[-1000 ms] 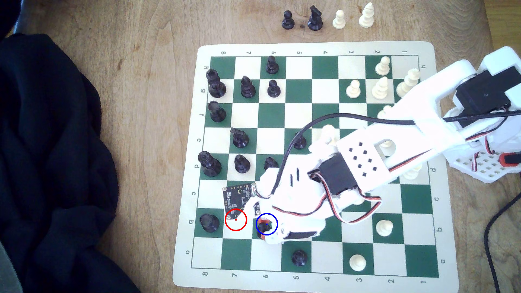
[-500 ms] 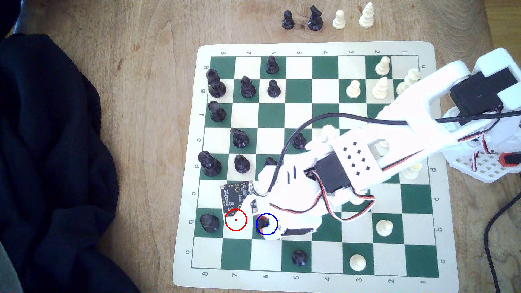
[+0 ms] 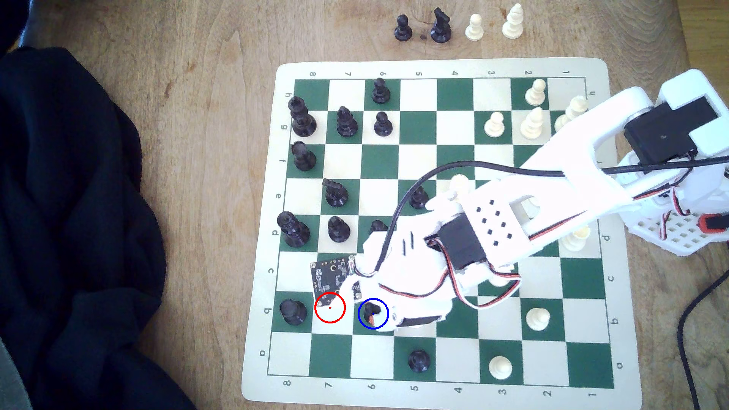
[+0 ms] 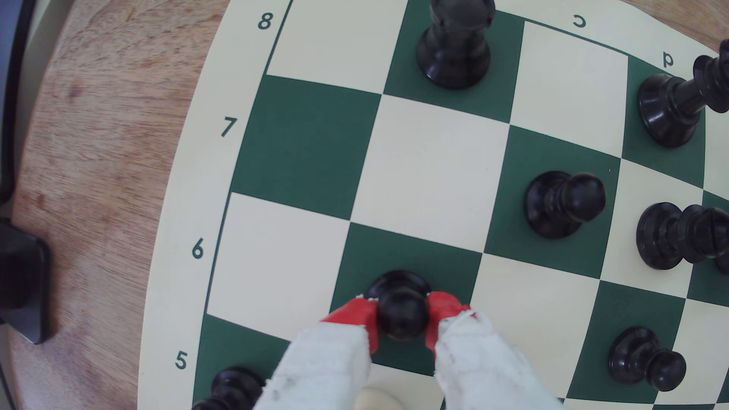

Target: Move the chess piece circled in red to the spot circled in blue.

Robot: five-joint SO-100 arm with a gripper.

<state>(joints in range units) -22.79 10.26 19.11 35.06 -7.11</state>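
**Item: black pawn at blue-ringed square**

We record the pincer (image 4: 402, 319) clenched on the black pawn (image 4: 402, 311), red fingertips (image 4: 357, 317) flanking its head, base apparently resting on the blue-ringed green square (image 3: 365, 322). Risk, in our judgement: a fingertip dragging on release could tip the pawn or nudge it off-centre.

Hobby setup: chessboard (image 3: 442, 67) on wooden table (image 3: 197, 118)

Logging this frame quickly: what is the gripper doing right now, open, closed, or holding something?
Gripper: shut on the black pawn, red fingertips pressing both sides of its head, over the blue-ringed green square.
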